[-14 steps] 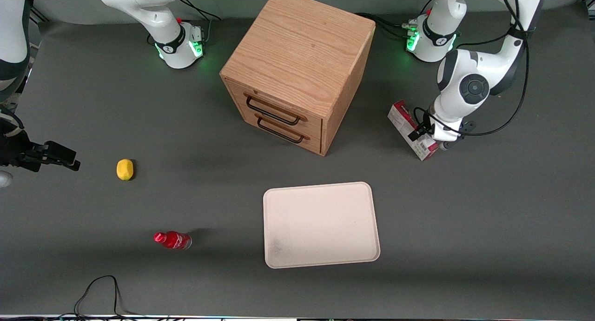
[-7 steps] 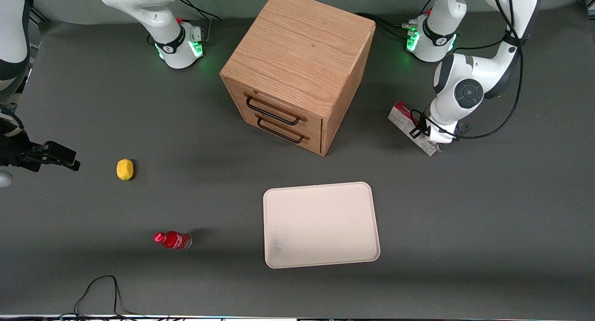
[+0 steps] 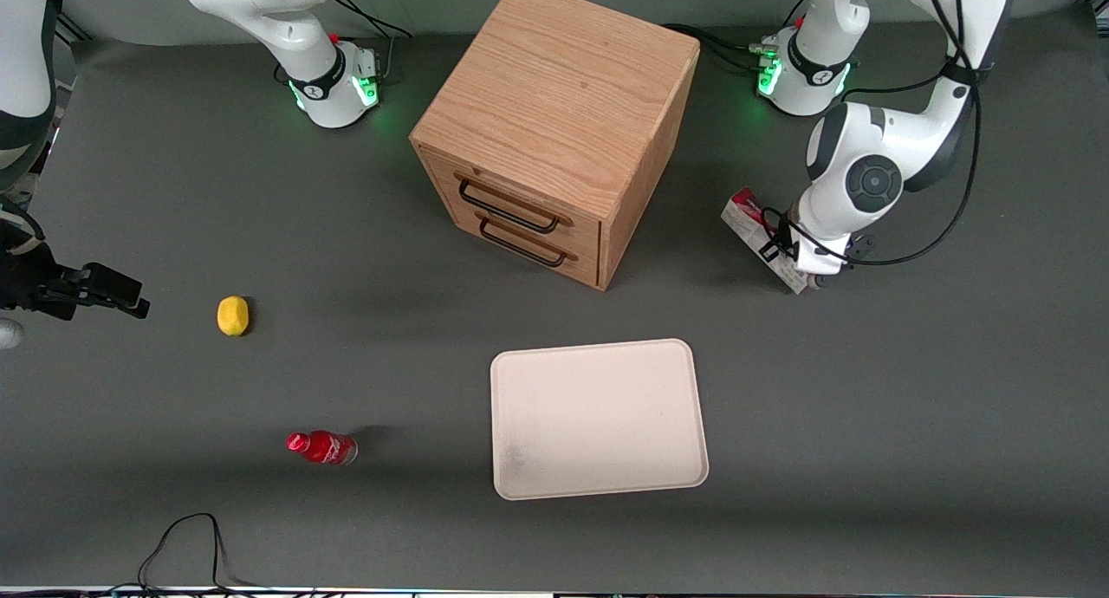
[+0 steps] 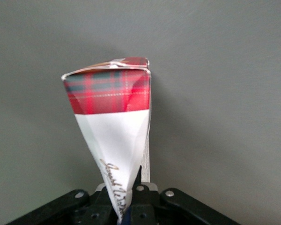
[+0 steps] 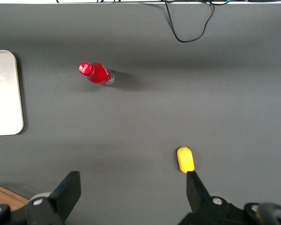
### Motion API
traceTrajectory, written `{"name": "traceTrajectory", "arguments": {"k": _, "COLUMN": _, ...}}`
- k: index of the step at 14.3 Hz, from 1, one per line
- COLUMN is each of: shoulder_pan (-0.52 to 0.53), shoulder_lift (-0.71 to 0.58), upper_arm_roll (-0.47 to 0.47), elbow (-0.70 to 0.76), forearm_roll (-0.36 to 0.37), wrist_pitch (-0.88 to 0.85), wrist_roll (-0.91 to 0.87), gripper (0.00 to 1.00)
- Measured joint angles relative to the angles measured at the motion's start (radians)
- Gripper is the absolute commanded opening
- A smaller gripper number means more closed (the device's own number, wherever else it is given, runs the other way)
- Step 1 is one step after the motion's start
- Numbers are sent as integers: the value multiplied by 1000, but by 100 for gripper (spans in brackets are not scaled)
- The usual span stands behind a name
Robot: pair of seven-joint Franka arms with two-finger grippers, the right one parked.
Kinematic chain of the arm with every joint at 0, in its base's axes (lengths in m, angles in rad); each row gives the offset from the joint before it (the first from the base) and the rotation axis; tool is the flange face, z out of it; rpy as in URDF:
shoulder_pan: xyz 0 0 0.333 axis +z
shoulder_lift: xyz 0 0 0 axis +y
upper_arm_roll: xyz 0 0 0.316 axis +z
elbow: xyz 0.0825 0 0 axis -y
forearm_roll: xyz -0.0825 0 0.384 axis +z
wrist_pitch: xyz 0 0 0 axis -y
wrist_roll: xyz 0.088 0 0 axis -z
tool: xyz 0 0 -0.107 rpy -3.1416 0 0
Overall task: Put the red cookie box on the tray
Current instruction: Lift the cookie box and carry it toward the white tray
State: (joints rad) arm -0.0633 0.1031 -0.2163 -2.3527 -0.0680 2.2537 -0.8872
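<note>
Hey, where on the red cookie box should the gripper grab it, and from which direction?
Best across its slim width near the middle of its length, coming down from above. The red cookie box is long and narrow, so its thin sides probably fit between the fingers. The gripper is already over it, beside the wooden cabinet, shut on it.

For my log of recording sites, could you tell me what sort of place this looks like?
Probably a robotics lab tabletop: a dark mat bearing staged props, a wooden drawer cabinet, a tray, and the tool at the red cookie box.
</note>
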Motion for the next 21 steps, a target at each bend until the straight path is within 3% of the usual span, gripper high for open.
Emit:
{"name": "traceTrajectory", "arguments": {"k": 5, "shoulder_pan": 0, "shoulder_lift": 4, "upper_arm_roll": -1, "elbow": 304, "forearm_roll": 5, "wrist_pitch": -249, "wrist_roll": 105, "gripper": 0}}
{"name": "traceTrajectory", "arguments": {"k": 8, "shoulder_pan": 0, "shoulder_lift": 53, "upper_arm_roll": 0, "elbow": 480, "forearm_roll": 61, "wrist_pitch": -322, "wrist_roll": 209, "gripper": 0}}
{"name": "traceTrajectory", "arguments": {"k": 13, "shoulder_pan": 0, "shoulder_lift": 270, "upper_arm_roll": -23, "elbow": 820, "forearm_roll": 113, "wrist_pitch": -395, "wrist_roll": 425, "gripper": 0}}
{"name": "traceTrajectory", "arguments": {"k": 21, "shoulder_pan": -76, "shoulder_lift": 637, "upper_arm_roll": -83, "elbow": 1249, "forearm_roll": 140, "wrist_pitch": -505, "wrist_roll": 448, "gripper": 0}}
